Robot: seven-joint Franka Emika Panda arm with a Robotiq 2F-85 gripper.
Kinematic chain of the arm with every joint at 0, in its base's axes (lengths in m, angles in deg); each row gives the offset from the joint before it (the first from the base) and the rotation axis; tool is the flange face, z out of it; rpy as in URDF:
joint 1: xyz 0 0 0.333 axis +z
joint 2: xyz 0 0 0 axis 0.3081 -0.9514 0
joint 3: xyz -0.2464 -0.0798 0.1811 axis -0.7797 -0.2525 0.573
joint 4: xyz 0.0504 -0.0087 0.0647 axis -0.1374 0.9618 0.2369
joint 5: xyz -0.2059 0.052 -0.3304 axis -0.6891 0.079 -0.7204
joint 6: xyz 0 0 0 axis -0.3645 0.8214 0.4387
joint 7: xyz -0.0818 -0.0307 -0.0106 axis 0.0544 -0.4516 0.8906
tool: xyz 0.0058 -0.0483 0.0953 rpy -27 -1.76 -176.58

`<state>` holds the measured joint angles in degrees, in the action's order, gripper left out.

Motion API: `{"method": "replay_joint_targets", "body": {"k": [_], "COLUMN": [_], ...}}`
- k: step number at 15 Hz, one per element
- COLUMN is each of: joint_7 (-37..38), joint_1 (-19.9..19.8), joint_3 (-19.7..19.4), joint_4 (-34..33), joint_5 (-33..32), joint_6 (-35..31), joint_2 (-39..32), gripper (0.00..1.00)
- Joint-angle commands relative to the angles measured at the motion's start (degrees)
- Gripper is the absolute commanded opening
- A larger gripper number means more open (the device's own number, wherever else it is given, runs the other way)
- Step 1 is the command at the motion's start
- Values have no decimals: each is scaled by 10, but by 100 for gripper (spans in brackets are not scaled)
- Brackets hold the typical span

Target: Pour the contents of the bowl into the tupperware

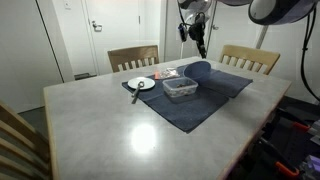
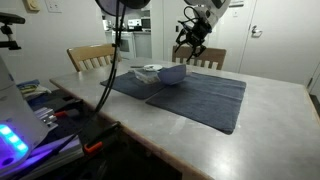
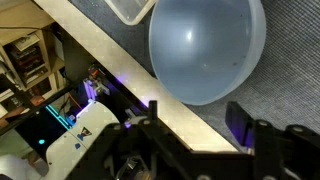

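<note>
Bowl point(image 1: 197, 70), blue-purple, sits tipped on a dark mat point(image 1: 205, 102) on the bench point(image 1: 100, 130), upper centre of frame, just beside the clear tupperware point(image 1: 181, 88). A white plate point(image 1: 141, 84) with a utensil point(image 1: 134, 94) lies near the tupperware, toward the left. Two wooden chairs point(image 1: 133, 57) stand behind the bench.

Claw point(image 1: 201, 47) hangs above the bowl, apart from it, fingers spread, pinching nothing.

Wrist view: bowl fills the upper right and the tupperware corner is cut off at the top edge. Bowl's contents are hard to make out.
</note>
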<state>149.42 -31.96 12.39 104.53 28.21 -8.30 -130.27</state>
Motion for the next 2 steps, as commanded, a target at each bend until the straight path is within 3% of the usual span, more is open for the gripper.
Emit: {"method": "replay_joint_targets", "body": {"k": [1,2], "joint_7": [17,16], "joint_1": [-4,-4], "joint_3": [7,6], "joint_4": [17,17], "joint_5": [-4,-5], "joint_6": [15,12], "joint_2": [40,48], "gripper": [99,100]}}
